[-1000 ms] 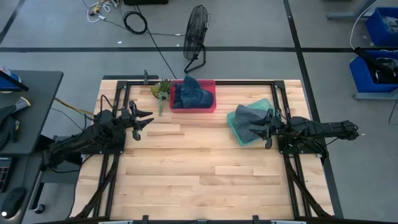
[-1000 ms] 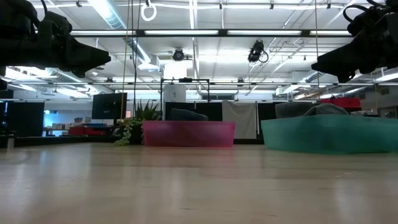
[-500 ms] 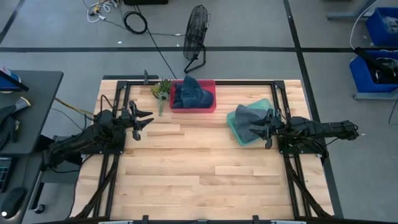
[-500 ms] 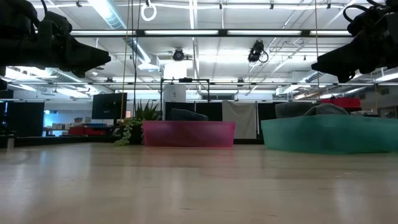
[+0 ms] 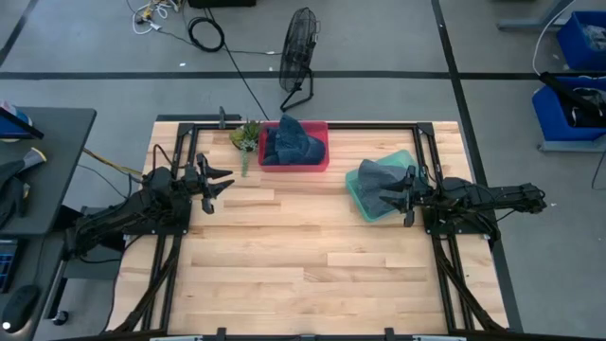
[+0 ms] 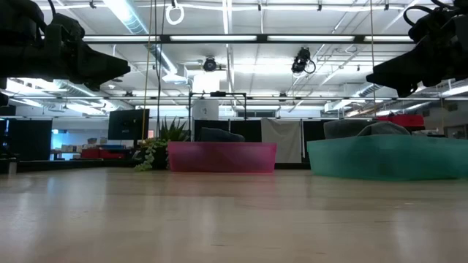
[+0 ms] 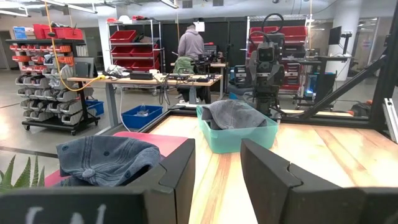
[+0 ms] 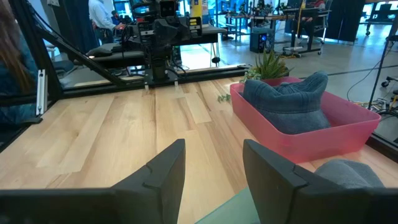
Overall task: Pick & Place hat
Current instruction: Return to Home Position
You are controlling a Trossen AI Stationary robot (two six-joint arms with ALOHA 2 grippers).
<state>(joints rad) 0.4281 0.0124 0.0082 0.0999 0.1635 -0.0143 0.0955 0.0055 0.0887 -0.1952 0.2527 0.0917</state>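
Sorting looks done: the blue denim caps are piled in the red plastic bin, the gray fabric cap in the green plastic bin just right of it. The left gripper and the right gripper are parked at either side of the table, fingers spread, nothing held, presumably at home.

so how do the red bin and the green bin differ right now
The red bin holds blue caps; the green bin holds a gray cap. The red bin sits square at the table's far edge beside the plant; the green bin is turned askew, near the right gripper. Both rest on the table with caps inside; the left gripper waits open, apart from both.
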